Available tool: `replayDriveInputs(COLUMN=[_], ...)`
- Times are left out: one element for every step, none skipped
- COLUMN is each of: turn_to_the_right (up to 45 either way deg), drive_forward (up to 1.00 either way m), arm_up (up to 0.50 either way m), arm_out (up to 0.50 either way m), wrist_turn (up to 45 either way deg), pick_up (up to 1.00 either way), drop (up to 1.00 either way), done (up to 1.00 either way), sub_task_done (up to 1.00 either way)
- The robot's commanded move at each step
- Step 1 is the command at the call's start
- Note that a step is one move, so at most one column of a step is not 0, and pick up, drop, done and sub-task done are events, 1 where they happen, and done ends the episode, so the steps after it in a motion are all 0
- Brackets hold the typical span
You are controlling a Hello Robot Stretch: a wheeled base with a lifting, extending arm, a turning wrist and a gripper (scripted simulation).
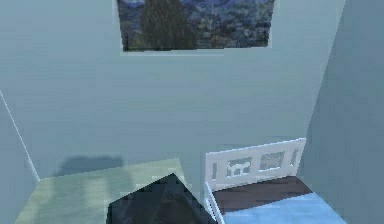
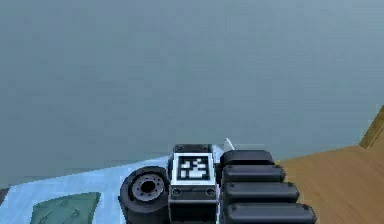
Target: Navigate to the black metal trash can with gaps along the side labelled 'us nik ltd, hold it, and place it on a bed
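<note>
The arm [image 2: 260, 188] rises from the bottom of the arm side view, with a white marked square [image 2: 192, 167] at its end. Left of that square sits the gripper's dark round body [image 2: 146, 193], above a pale blue bed surface [image 2: 70, 190]. Its far end is hard to make out, so I cannot tell whether it holds anything. In the forward view a black angular shape [image 1: 160, 203] lies low in the middle, over a pale green surface [image 1: 90, 190]. A bed with a white slatted headboard [image 1: 255, 163] and blue bedding [image 1: 290, 212] stands at the lower right.
A landscape painting [image 1: 196, 24] hangs high on the blue-grey wall ahead. Walls meet in a corner at the forward view's right. Wooden floor [image 2: 335, 175] shows at the arm side view's lower right, and a green patterned patch [image 2: 62, 210] lies on the bed surface.
</note>
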Motion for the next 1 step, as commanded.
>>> replayDriveInputs(turn_to_the_right=[0.0], drive_forward=[0.00], arm_up=[0.00], arm_out=[0.44], wrist_turn=[0.0], pick_up=[0.00], drop=[0.00], done=[0.00], sub_task_done=[0.00])
